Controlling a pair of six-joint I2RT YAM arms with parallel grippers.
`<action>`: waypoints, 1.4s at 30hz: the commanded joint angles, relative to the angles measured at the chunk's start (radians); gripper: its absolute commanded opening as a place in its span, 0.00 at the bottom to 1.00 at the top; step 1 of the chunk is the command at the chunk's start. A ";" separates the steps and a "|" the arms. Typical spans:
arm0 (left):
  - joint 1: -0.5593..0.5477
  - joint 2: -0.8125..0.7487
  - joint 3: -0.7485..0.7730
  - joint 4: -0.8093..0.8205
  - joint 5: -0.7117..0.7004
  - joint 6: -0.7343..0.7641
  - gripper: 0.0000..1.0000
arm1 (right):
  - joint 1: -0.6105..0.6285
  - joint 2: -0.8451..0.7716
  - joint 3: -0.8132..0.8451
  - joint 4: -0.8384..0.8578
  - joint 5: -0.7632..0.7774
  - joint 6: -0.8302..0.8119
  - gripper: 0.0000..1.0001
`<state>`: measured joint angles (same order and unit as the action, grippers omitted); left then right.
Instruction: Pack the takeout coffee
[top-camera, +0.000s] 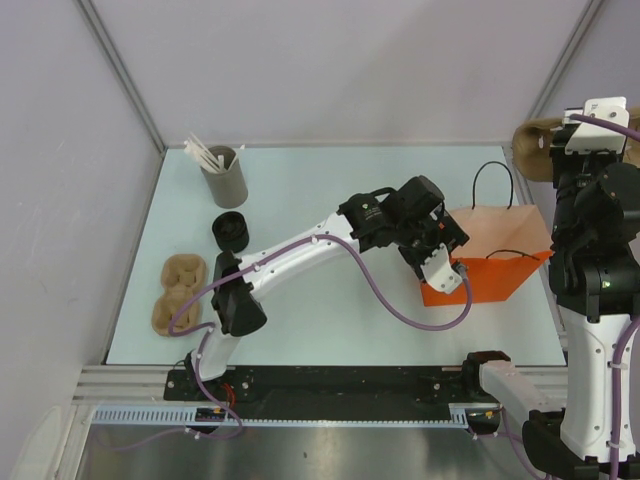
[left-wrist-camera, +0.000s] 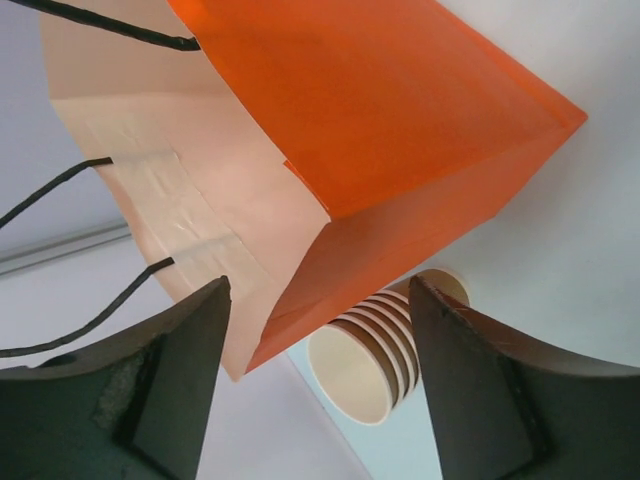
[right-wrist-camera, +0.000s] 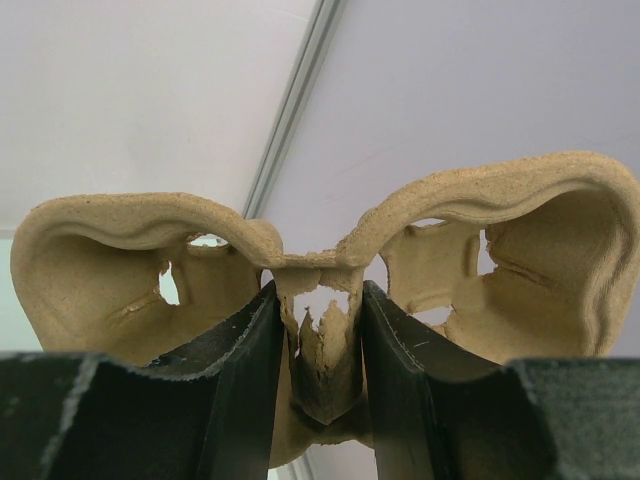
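The lidded takeout coffee cup is not in view. An orange paper bag with black handles stands open at the right of the table and fills the left wrist view. My left gripper is open and empty at the bag's near left corner. A stack of lidless tan cups stands upright just beyond the bag. My right gripper is shut on the centre rib of a tan pulp cup carrier and holds it high at the far right.
A grey holder with white stirrers stands at the back left. A stack of black lids sits in front of it. A second pulp carrier lies at the table's left edge. Enclosure walls ring the table.
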<state>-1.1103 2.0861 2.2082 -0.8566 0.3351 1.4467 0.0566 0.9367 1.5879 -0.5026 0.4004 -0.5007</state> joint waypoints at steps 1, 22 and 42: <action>-0.002 0.005 0.047 0.033 0.030 0.028 0.67 | -0.004 -0.015 0.020 0.021 -0.014 0.016 0.40; -0.008 -0.069 0.036 -0.039 -0.010 -0.025 0.08 | -0.006 -0.016 0.029 0.010 -0.029 0.024 0.41; -0.020 -0.446 -0.320 -0.194 -0.172 -0.196 0.03 | -0.024 -0.010 0.037 0.003 -0.072 0.040 0.41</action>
<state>-1.1275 1.7412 1.9804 -1.0512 0.2413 1.3193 0.0391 0.9287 1.5883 -0.5102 0.3466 -0.4782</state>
